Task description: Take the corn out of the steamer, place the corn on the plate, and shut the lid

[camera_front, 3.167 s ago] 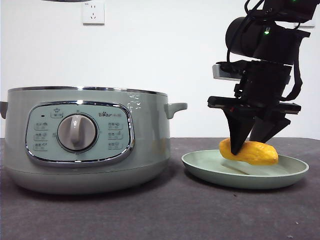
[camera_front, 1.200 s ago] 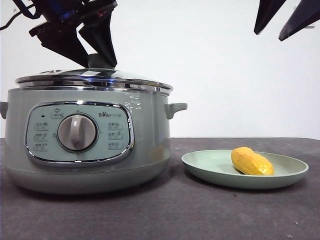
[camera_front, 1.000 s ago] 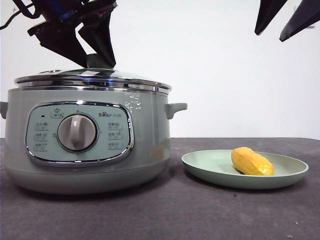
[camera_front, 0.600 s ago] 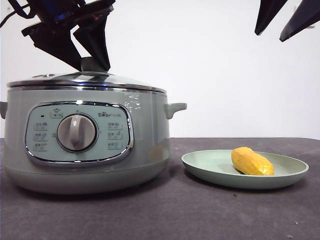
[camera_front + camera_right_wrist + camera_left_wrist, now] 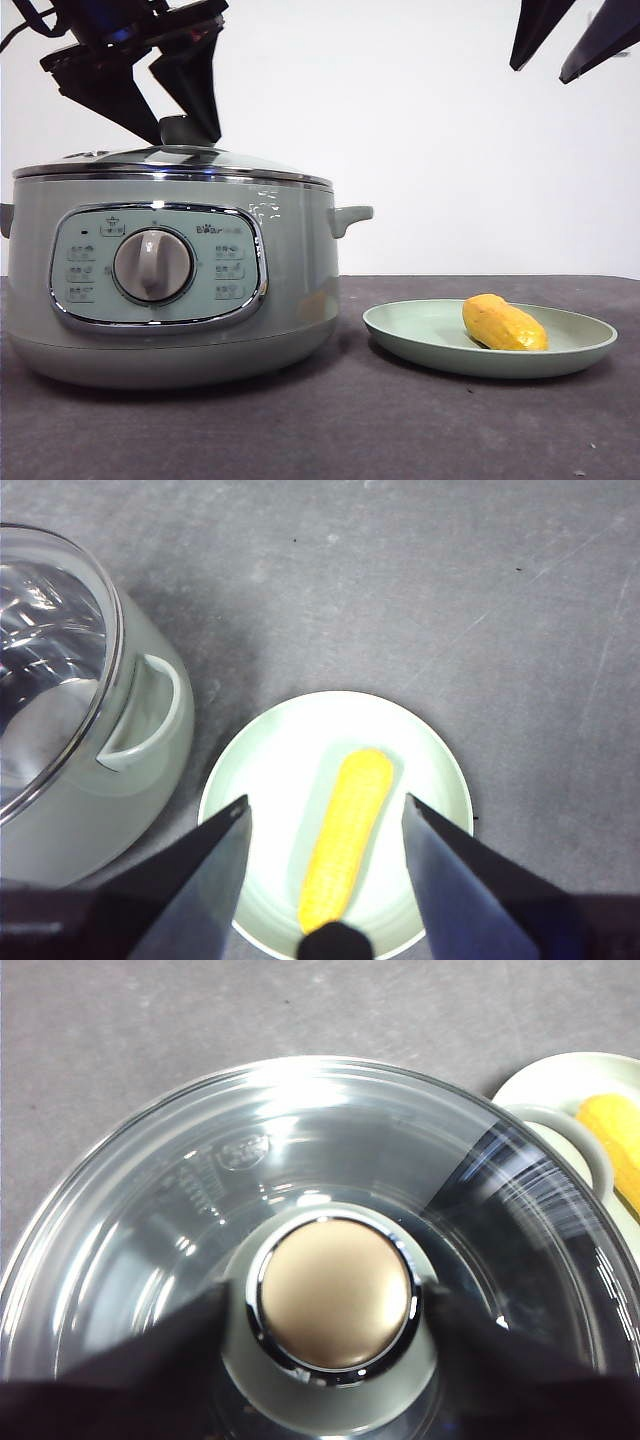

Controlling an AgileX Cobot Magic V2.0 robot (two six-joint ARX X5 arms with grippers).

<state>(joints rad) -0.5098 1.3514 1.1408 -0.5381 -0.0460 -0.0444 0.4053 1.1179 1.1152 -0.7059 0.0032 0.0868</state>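
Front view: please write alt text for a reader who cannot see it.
A pale green steamer stands on a dark table with its glass lid on, and the left claw is at the lid's knob. Beside it, a corn lies on a shallow green plate, with the open right claw high above.

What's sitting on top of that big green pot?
A glass lid, the left gripper at its knob. Through the glass, the steamer contents aren't discernible.

lid (image 5: 170,160) glass, chrome rim | steamer (image 5: 290,300) glossy | table (image 5: 350,430) matt gray
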